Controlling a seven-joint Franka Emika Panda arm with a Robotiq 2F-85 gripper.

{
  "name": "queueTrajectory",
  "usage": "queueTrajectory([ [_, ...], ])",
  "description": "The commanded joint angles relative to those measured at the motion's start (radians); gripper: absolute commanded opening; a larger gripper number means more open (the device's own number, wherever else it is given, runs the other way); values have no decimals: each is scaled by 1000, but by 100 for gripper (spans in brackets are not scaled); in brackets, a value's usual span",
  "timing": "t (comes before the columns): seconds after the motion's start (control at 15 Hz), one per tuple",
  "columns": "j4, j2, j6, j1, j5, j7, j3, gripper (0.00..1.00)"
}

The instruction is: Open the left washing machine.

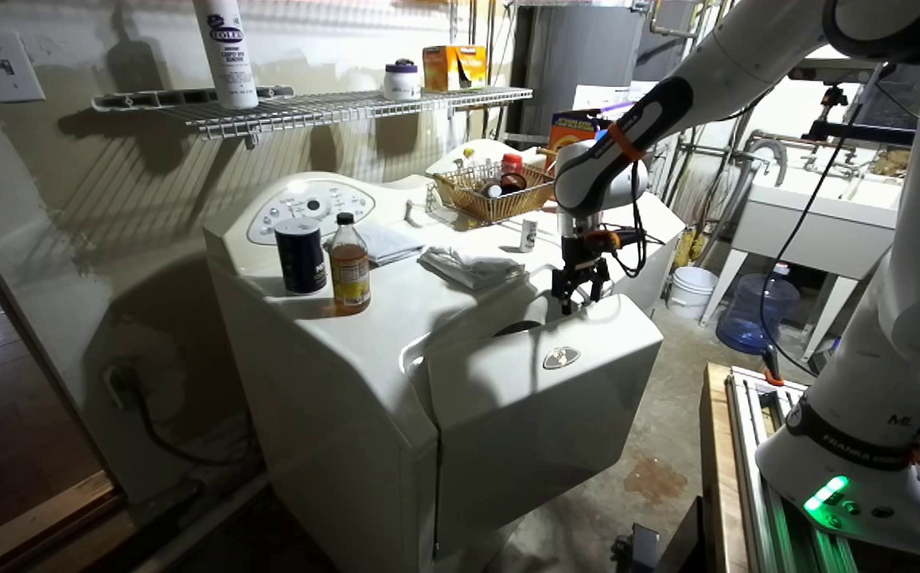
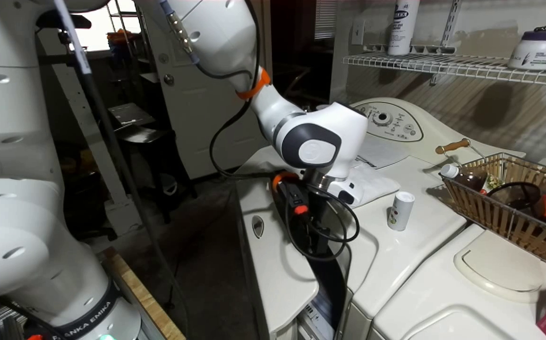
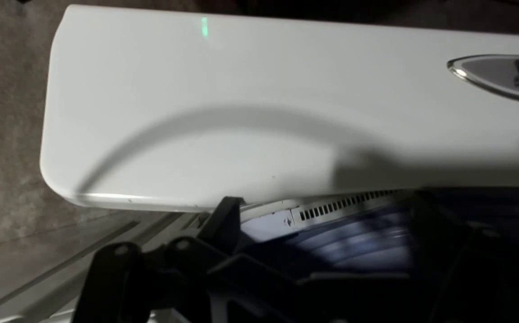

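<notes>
The left washing machine (image 1: 325, 398) is a large white appliance. Its front door panel (image 1: 539, 438) stands partly swung out, with a dark gap behind its top edge. The panel, with an oval badge, also shows in an exterior view (image 2: 282, 269) and in the wrist view (image 3: 241, 80). My gripper (image 1: 582, 298) points down at the gap, just behind the panel's top edge. In an exterior view the gripper (image 2: 318, 241) is partly hidden by cables. In the wrist view the gripper's fingers (image 3: 327, 220) are apart with nothing between them; the right one is very dark. Finger contact with the panel is unclear.
On the machine stand a dark canister (image 1: 301, 256), an amber bottle (image 1: 349, 267), folded cloths (image 1: 472, 267) and a small white cylinder (image 2: 401, 211). A wicker basket (image 2: 495, 208) sits behind, by a second white appliance (image 2: 424, 302). A wire shelf (image 1: 348, 110) hangs above.
</notes>
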Motion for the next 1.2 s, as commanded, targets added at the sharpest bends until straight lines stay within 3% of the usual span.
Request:
queueTrajectory([
  [0.0, 30, 0, -130, 3, 64, 12, 8, 100],
  [0.6, 37, -6, -114, 10, 96, 7, 5, 100],
  [1.13, 18, -9, 51, 23, 70, -30, 10, 100],
])
